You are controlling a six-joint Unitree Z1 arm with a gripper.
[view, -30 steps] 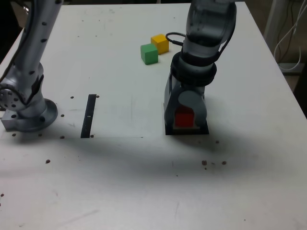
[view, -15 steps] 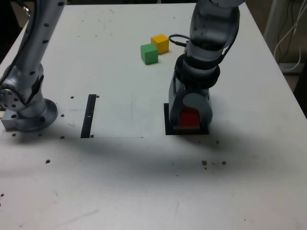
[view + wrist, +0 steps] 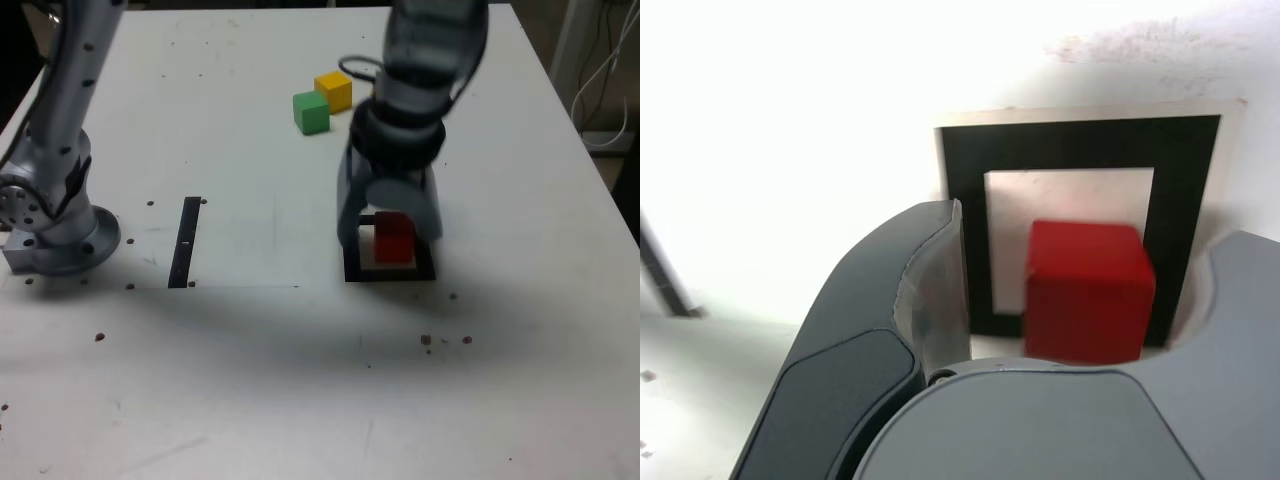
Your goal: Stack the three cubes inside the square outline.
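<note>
Exterior view shows you the white surface (image 3: 300, 380), then the arm with its tool (image 3: 390, 222), which has spread its jaws and lifted off the red cube (image 3: 394, 238); a second ago it was clamped low around it. That cube now sits free inside the square outline (image 3: 389, 272), so your first placement looks done. Next, the green cube (image 3: 311, 112) and yellow cube (image 3: 334, 91) wait, touching, well apart from the outline.
</note>
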